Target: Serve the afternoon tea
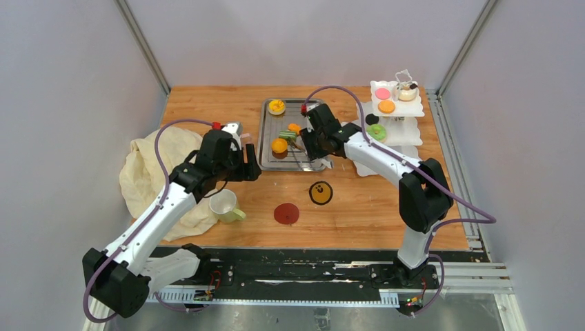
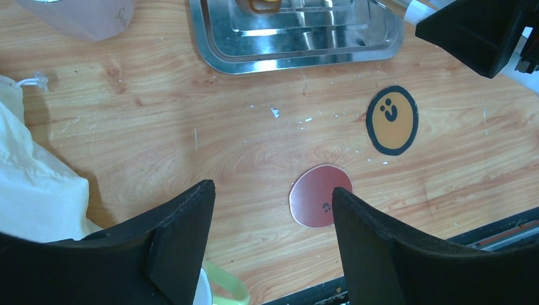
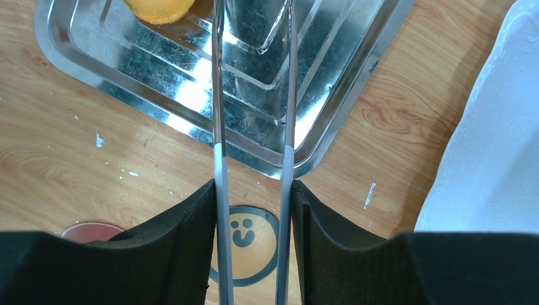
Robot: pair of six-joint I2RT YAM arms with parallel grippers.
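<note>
A steel tray (image 1: pixel 264 148) at the table's middle holds orange tarts (image 1: pixel 279 145) and a few other pastries. The white tiered stand (image 1: pixel 402 123) at the back right carries a pink disc (image 1: pixel 382 93), an orange tart (image 1: pixel 386 106) and a green donut (image 1: pixel 377 132). My right gripper (image 3: pixel 253 187) holds metal tongs (image 3: pixel 219 95) whose arms reach out over the tray (image 3: pixel 318 146); their tips are out of view. My left gripper (image 2: pixel 273 187) hangs open and empty behind and left of the red coaster (image 2: pixel 314 197). The orange smiley coaster (image 2: pixel 391 121) lies to its right.
A pale mug (image 1: pixel 224 205) with a green handle stands near the left arm. A second pale mug (image 2: pixel 82 16) lies left of the tray. A cream cloth (image 1: pixel 148 172) is bunched at the left. A white lacy mat (image 3: pixel 496 159) lies under the stand.
</note>
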